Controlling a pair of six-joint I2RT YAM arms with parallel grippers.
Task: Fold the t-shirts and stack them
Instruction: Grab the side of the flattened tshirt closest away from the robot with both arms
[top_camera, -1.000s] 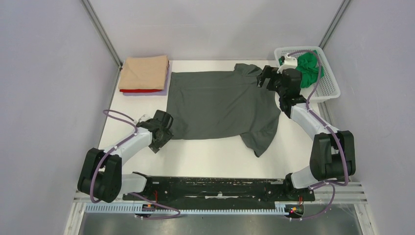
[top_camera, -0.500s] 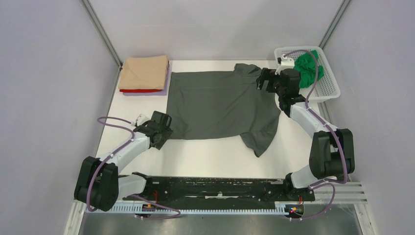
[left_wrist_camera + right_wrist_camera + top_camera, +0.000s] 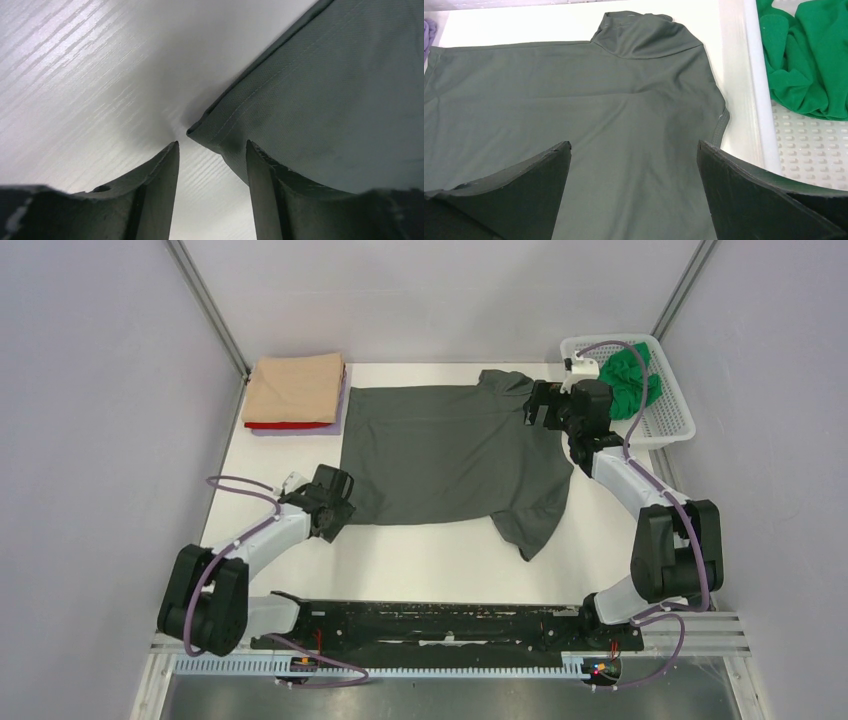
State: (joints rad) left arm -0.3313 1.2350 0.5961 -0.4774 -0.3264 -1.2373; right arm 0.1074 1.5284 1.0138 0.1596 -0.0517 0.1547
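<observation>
A dark grey t-shirt [image 3: 455, 455] lies spread flat in the middle of the table. My left gripper [image 3: 340, 504] sits low at its near-left hem corner. In the left wrist view the gripper [image 3: 212, 150] is open, with the hem corner [image 3: 201, 131] just ahead of the fingertips. My right gripper [image 3: 538, 406] hovers open over the shirt's far right shoulder. It [image 3: 634, 147] holds nothing, above the cloth [image 3: 574, 100] near the collar. Folded tan [image 3: 296, 386], red [image 3: 285, 425] and lilac [image 3: 341, 408] tees are stacked at the back left. A green tee [image 3: 632, 378] lies bunched in the basket.
The white mesh basket [image 3: 670, 422] stands at the back right corner, close beside my right wrist; its rim [image 3: 754, 100] is near the shirt's far right shoulder. Grey walls enclose the table on three sides. Bare white tabletop [image 3: 430, 560] lies in front of the shirt.
My left gripper has shifted slightly at the shirt's near-left corner. My right gripper has barely moved. The shirts have not moved.
</observation>
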